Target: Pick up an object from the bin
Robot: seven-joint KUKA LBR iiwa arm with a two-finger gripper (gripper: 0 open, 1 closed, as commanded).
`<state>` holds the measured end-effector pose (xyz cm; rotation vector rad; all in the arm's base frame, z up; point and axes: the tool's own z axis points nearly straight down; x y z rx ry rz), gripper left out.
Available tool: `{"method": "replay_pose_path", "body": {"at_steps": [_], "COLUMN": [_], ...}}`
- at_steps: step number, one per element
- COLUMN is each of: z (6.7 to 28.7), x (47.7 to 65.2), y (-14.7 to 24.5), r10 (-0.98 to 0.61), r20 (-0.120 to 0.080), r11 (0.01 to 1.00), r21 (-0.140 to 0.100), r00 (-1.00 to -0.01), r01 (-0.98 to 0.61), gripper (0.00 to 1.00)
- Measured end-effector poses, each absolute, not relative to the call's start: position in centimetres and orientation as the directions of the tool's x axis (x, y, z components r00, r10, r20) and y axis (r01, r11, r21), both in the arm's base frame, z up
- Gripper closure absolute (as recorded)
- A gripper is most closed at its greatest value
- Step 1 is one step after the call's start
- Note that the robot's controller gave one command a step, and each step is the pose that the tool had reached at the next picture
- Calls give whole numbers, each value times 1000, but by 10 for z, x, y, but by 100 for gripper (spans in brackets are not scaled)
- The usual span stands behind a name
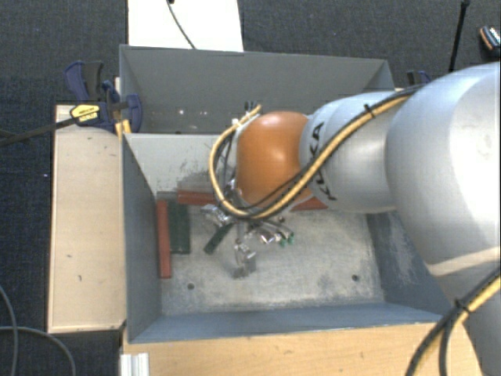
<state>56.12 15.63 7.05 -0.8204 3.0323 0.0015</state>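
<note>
I've got the gripper (244, 263) low near the middle of the grey metal bin (141, 218), just beside a slim dark-green stick (217, 241). Can't tell if it's open or closed. A long red-brown bar (164, 245) hugs the left wall.

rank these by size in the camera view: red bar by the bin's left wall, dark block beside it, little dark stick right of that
1. red bar, the longest
2. dark block, shorter but wider, so nearly level
3. dark stick, clearly smallest
All lie on the bin floor, so nearness hardly matters.
</note>
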Motion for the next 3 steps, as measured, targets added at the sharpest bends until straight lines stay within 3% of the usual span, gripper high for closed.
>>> {"method": "replay_pose_path", "body": {"at_steps": [1,2,3], "z": [70,83,221], "x": [561,522,504], "y": [156,172,163], "r10": [-502,-426,-435], "r20": [0,1,-9], "r11": [865,905,901], "r21": [1,2,-1], "r00": [-865,-905,-901], "r01": [-502,-426,-435], "gripper": [100,100,100]}}
